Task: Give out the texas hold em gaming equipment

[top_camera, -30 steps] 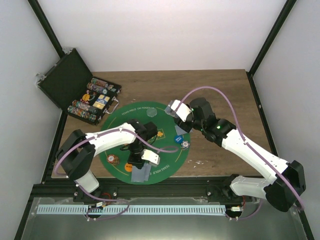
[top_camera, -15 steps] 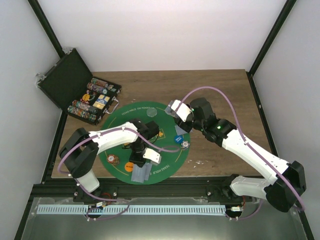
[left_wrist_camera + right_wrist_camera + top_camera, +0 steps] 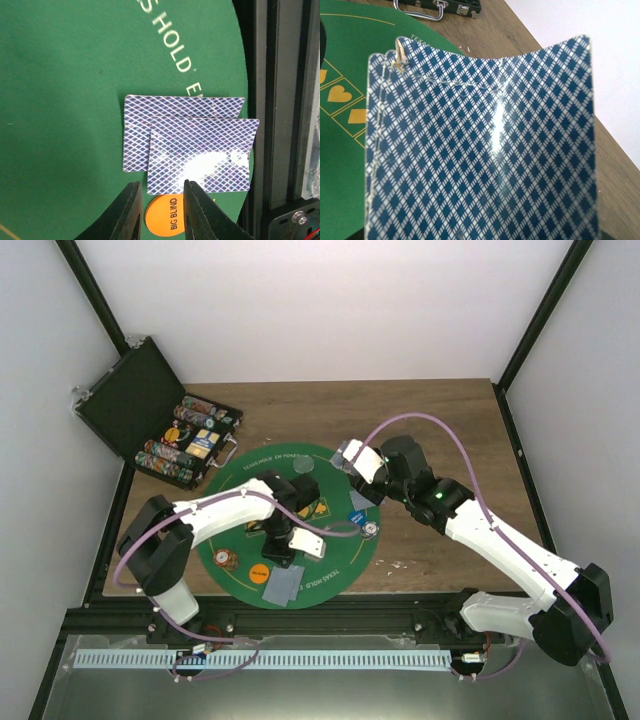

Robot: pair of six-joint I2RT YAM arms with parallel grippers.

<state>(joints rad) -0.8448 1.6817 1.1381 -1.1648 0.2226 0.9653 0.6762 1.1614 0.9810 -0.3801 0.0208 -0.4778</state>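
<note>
A: Where are the cards?
B: Two cards (image 3: 187, 145) face down, overlapping, at the green mat's (image 3: 60, 125) near edge, orange disc (image 3: 167, 216) just beside. Left gripper (image 3: 160, 190) hovers above, jaws spread, empty. Right gripper (image 3: 353, 458) pinches the deck (image 3: 480, 145), which is bowed.
A: Handling?
B: Thin, light, slick, bendy. Probably best pinched at the overlapping edge; flat ones are hard to lift.

The held cards (image 3: 480, 145) run off the bottom edge and a finger (image 3: 202, 217) just hides the edge of the orange disc (image 3: 164, 216).

2 white arms (image 3: 500, 540) with black joints, purple cables (image 3: 420, 418).
</note>
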